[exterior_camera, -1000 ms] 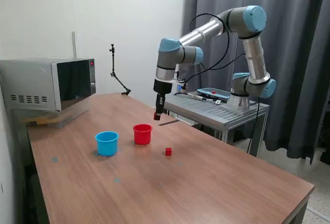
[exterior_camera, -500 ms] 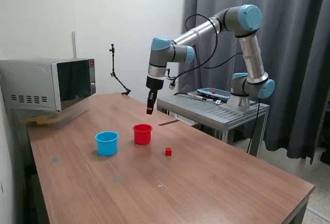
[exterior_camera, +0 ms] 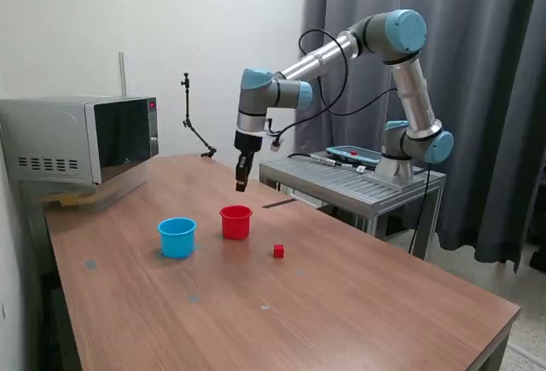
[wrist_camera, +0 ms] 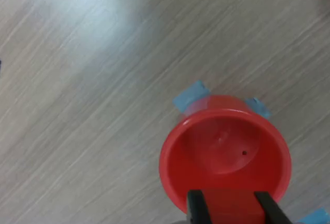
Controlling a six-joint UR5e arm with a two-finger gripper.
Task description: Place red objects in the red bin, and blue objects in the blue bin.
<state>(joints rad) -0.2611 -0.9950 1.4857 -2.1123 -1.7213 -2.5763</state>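
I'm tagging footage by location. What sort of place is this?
Probably a robotics lab or test room: a robot arm is mounted on a metal stand beside a wooden table, a grey curtain hangs behind, and a microwave sits at the table's far corner.

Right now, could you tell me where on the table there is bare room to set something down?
The table is bare on the near side, in front of the blue cup, red cup and red cube. Wood also lies bare between the microwave and the cups. The cup-and-cube cluster is tightest.
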